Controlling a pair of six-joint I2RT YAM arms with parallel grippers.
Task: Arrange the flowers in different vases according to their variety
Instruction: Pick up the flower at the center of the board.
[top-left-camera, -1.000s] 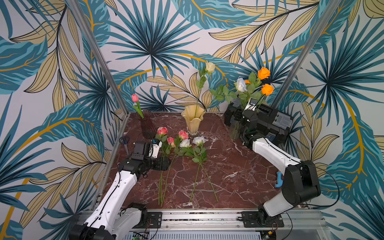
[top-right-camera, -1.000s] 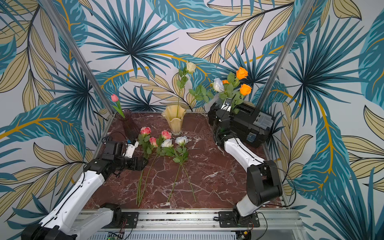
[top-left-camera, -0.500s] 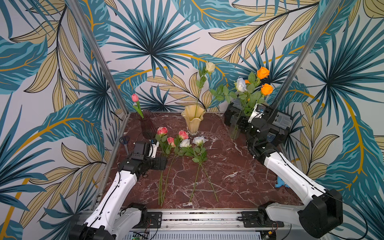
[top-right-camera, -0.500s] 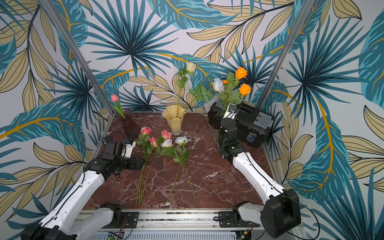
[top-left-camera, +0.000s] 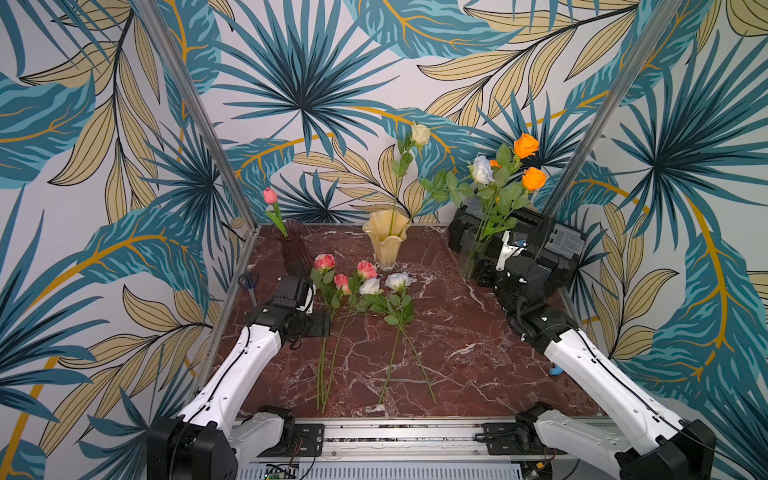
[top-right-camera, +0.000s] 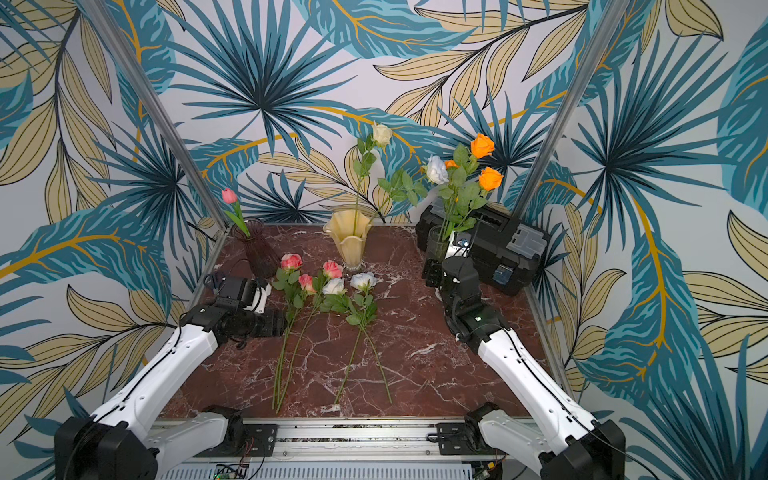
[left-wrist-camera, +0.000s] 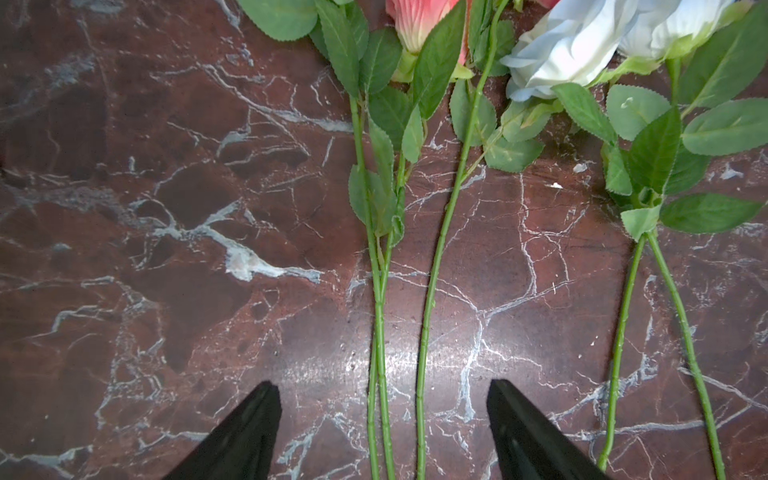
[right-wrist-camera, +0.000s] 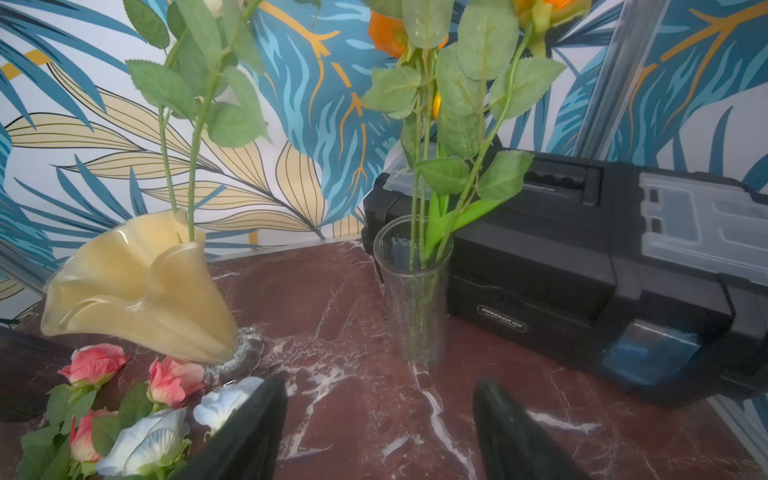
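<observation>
**Sorting by variety, part done.** The left gripper (left-wrist-camera: 381, 384) hangs low over the marble table (top-left-camera: 457, 353). Its jaws are spread and grip nothing, and they sit astride the stems (left-wrist-camera: 380, 311) of the pink roses (top-left-camera: 324, 262). This low, straddling pose suits a pinch on bare stalk below the leaves. More than one stem lies between the jaws, however, so a close could catch several.

These three pink roses and two white roses (top-left-camera: 398, 280) lie side by side at centre. Their heads point far and their stems near, within either arm's reach.

The right gripper (right-wrist-camera: 380, 384) is likewise parted and empty. It faces the clear glass cylinder (top-left-camera: 471, 249) at far right, which holds the orange roses (top-left-camera: 525, 145). The cylinder stands just in front of the black toolbox (top-left-camera: 536, 224).

The cream-yellow vase (top-left-camera: 388, 241), far centre, holds two pale roses (top-left-camera: 420, 134). The dark purple vase (top-left-camera: 293, 245), far left, holds one pink bud (top-left-camera: 270, 195).
</observation>
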